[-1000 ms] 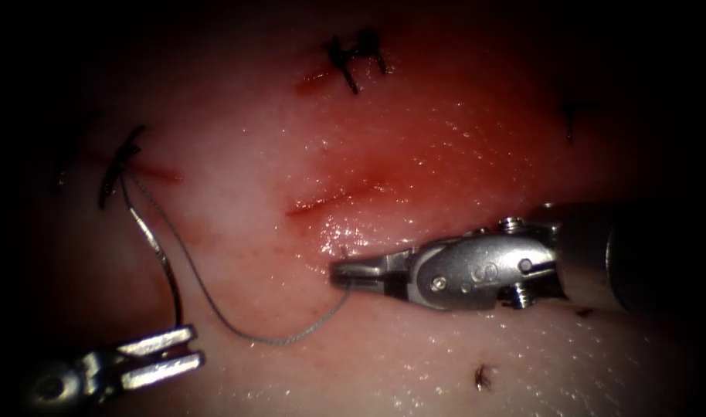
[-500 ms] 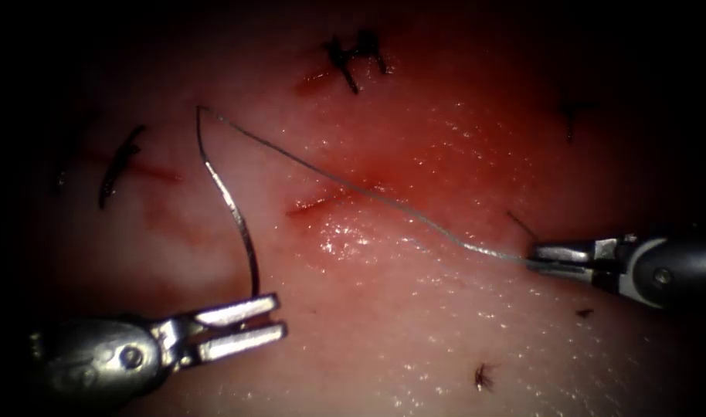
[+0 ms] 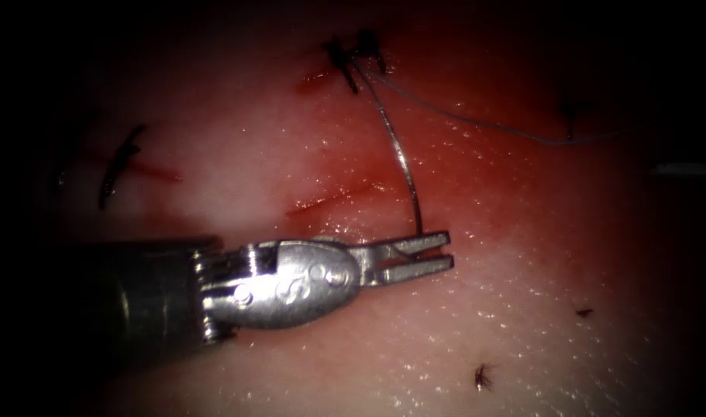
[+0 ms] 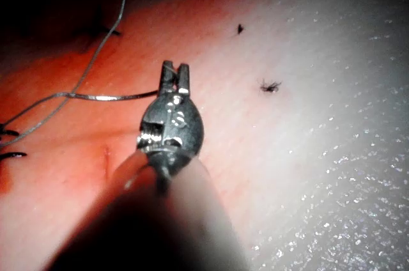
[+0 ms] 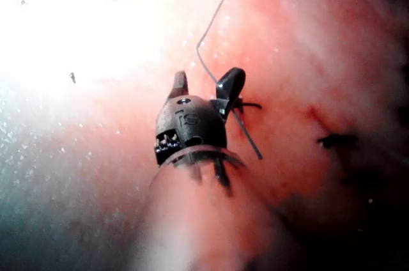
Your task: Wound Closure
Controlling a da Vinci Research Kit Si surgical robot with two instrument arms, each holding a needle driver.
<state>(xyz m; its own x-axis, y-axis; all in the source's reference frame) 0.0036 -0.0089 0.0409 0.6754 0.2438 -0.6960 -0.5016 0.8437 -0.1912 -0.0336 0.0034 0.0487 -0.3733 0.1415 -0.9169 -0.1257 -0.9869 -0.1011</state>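
Observation:
My left tool (image 3: 448, 251) reaches in from the left, and its jaws sit just below the right end of the cut (image 3: 330, 199). They are shut on the curved needle (image 3: 403, 162) near the end away from the thread. The needle stands free of the tissue (image 3: 523, 309) and arches up toward the dark stitch (image 3: 353, 58) at the top. The thread (image 3: 484, 123) trails from its upper end off to the right. The left wrist view shows the same grip (image 4: 176, 69) on the needle (image 4: 108, 97). My right tool (image 5: 204, 82) has its jaws spread wide, with thread (image 5: 214, 18) running past them, not gripped.
Tied dark stitches sit at the far left (image 3: 117, 166) and the upper right (image 3: 573, 116). Red fluid stains the tissue around the cut. Small cut thread ends lie at the lower right (image 3: 484, 377) (image 3: 583, 313).
My left tool has carried the needle from the lower left across to the right of the cut. My right tool withdrew to the right and opened, letting go of the thread.

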